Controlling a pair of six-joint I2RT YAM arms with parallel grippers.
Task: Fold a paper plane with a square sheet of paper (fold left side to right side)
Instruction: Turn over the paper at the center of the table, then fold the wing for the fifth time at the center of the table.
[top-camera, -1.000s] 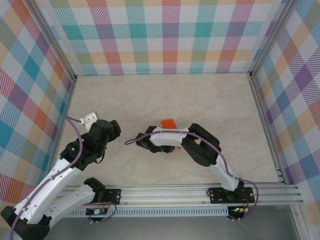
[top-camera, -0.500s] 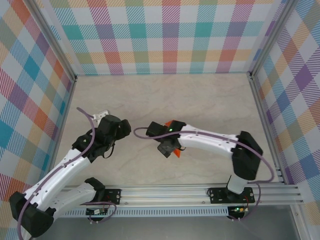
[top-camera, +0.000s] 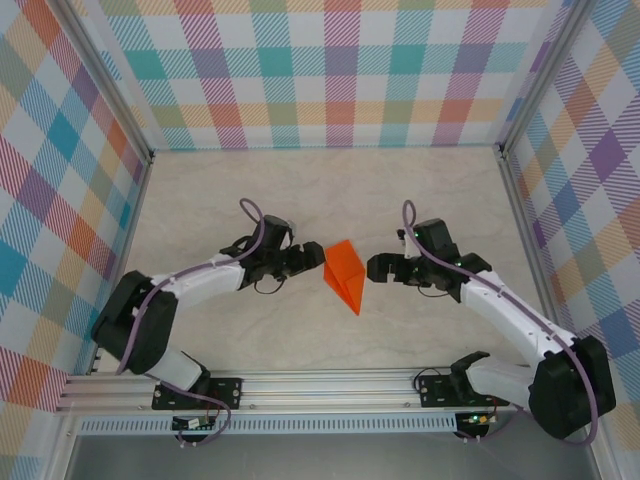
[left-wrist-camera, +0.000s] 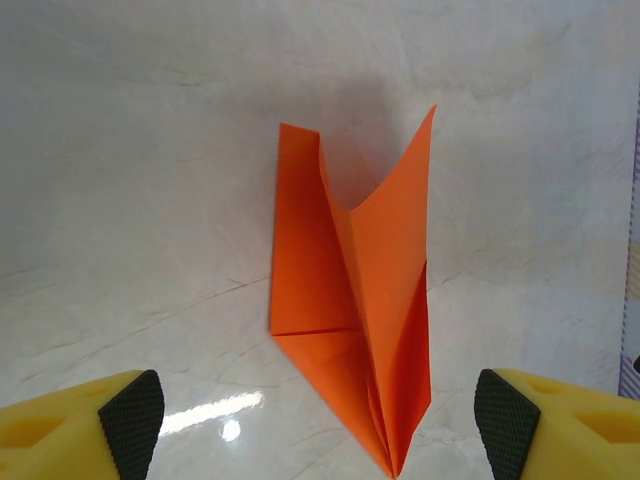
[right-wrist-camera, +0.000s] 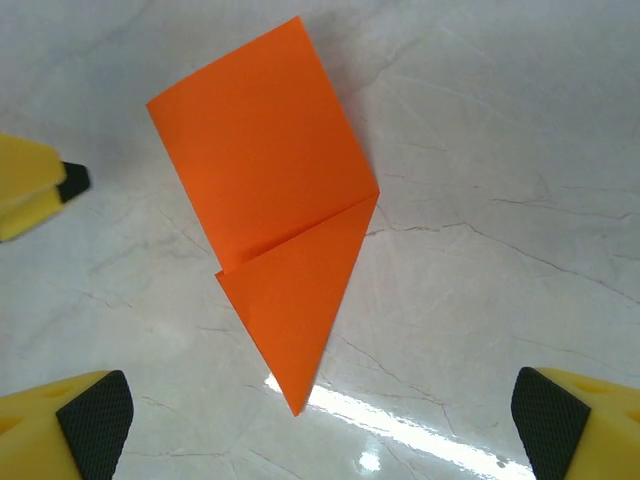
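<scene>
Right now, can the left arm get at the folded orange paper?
Probably yes: the left end effector is open and faces the paper across bare table, nothing lying between them.

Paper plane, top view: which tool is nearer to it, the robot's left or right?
Left, narrowly. The left tool sits at the left edge of the paper plane; the right tool faces its right edge across a thin gap.

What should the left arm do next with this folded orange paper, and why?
Probably ease the left gripper forward to the folded paper and close on its raised flap. It and the right gripper stand open on either side, holding nothing, and that flap seems to stand up off the table, so the fold looks unfinished.
</scene>
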